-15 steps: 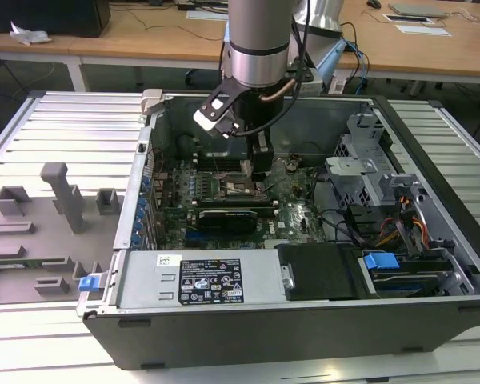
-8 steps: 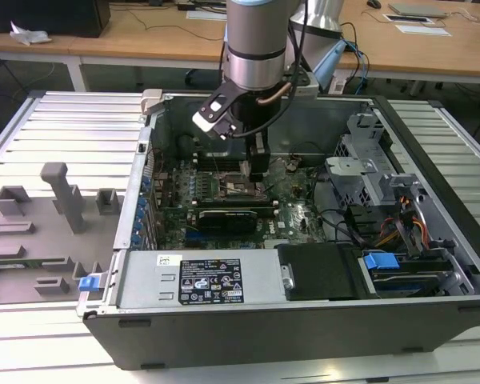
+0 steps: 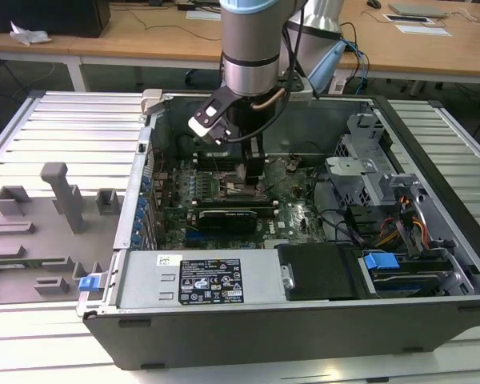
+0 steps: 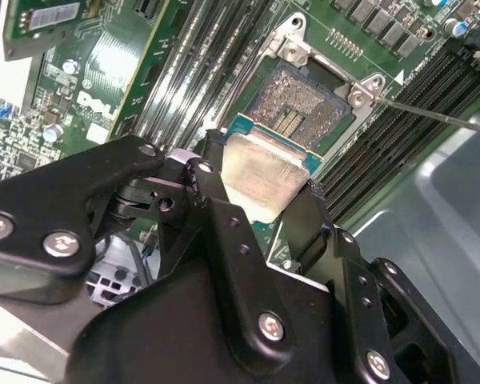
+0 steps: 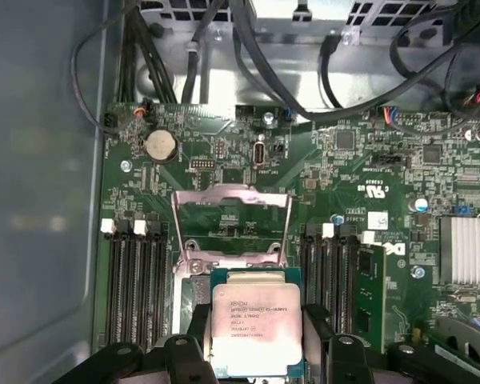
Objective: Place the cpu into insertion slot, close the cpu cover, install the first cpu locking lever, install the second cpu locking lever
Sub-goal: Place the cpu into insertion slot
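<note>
You are holding the gripper (image 4: 262, 194) clamped on the cpu (image 5: 256, 328), seemingly unseated near the insertion slot (image 4: 300, 104), cpu cover (image 5: 232, 192) standing open.

You are getting a clear drop.
The insertion slot (image 4: 296, 108) is lying bare; in the exterior view, a black card (image 3: 228, 216) is crowding its 6 o'clock.

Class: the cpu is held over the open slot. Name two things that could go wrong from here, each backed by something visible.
1. The jaws grip the cpu by two edges, and in the second wrist view it overlaps just one side of the slot. Lowered off-square, it might land on the rim or damage the contacts.
2. The cover stands open right beside the cpu, so the chip or the jaws could catch it.
</note>
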You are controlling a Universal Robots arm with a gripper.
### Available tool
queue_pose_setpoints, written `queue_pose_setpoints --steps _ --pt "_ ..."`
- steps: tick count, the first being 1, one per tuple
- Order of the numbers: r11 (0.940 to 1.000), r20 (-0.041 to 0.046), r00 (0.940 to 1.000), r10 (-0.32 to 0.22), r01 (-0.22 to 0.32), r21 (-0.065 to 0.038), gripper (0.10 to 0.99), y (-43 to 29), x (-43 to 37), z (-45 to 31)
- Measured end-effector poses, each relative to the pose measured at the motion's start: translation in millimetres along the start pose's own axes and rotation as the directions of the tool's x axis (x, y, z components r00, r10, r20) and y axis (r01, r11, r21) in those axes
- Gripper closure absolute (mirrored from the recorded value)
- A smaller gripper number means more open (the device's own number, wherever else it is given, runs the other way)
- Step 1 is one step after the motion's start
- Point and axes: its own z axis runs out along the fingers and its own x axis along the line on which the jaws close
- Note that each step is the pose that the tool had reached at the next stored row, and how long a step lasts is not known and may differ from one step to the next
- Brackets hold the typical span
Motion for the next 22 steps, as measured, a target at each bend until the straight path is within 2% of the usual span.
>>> queue_pose_setpoints --steps 7,15,20,22 --pt "1.0000 0.0001 1.0000 0.000 0.000 0.000 0.545 -3.3 2.9 9.3" --pt "1.0000 0.0001 1.0000 0.000 0.000 0.000 0.545 -5.1 8.6 24.1" --pt "1.0000 0.0015 1.0000 0.004 -0.004 0.000 0.545 -11.4 11.3 29.7" --pt "0.9996 0.0037 0.9996 0.028 -0.028 0.000 0.545 -13.4 11.4 32.7"
